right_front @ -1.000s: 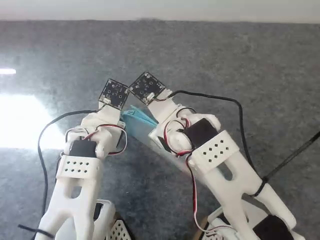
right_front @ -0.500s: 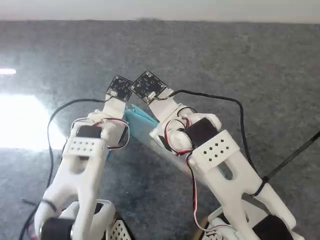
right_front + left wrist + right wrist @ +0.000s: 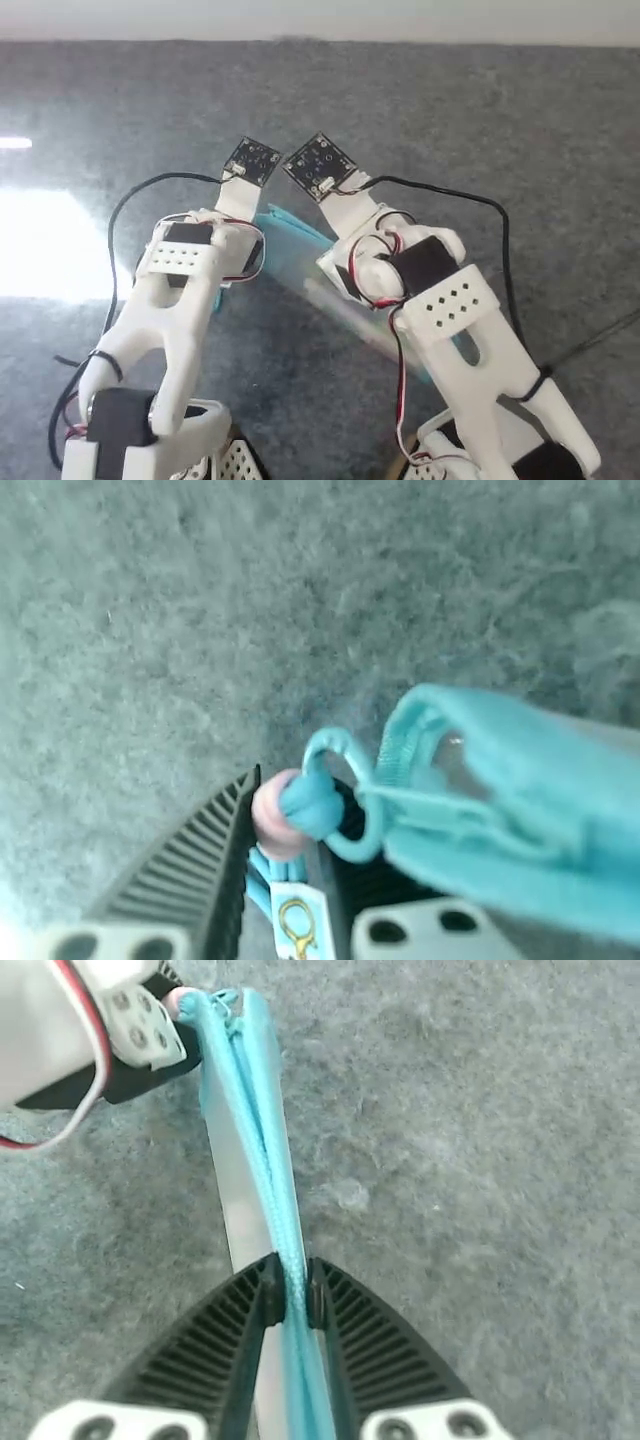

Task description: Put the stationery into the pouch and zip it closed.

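The table [image 3: 480,120] is a grey speckled surface, with a bright reflection of light at 9 o'clock in the high view. The left arm [image 3: 165,330] comes in from 7 o'clock and the right arm [image 3: 450,320] from 5 o'clock, and their wrists meet close to the centre. Between them lies the pouch [image 3: 290,240], teal with a clear side; it runs from about 11 o'clock down to 4 o'clock and is partly under the right arm. The left gripper [image 3: 290,810] is closed on the pull [image 3: 335,795] at the end of the pouch, and its jaws pinch the teal knot and a pink bead [image 3: 268,815] beside the ring. The right gripper [image 3: 290,1285] is closed on the top teal edge of the pouch, farther along the zip. Between the two grippers the two teal edges lie together. Near the pull I cannot tell if the zip is fully closed.
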Available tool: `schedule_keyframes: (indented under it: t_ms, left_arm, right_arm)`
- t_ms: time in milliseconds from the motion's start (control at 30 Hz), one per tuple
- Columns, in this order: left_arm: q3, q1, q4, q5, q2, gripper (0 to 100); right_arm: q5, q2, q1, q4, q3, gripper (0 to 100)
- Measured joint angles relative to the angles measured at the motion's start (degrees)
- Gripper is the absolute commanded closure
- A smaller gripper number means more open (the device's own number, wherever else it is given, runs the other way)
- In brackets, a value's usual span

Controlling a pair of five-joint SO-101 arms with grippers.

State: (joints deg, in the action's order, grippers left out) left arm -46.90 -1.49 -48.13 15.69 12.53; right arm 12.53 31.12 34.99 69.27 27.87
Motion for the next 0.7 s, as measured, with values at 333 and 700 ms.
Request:
schedule_keyframes:
  t_ms: [333, 700]
  left_arm:
    - [0.1, 0.0, -2.9, 0.2, 0.0, 99]
    - [0.0, -0.4, -4.8, 1.8, -0.1, 99]
  right_arm:
    - [0.1, 0.8, 0.0, 0.7, 0.0, 99.1]
    - [0.1, 0.8, 0.3, 0.7, 0.2, 99.1]
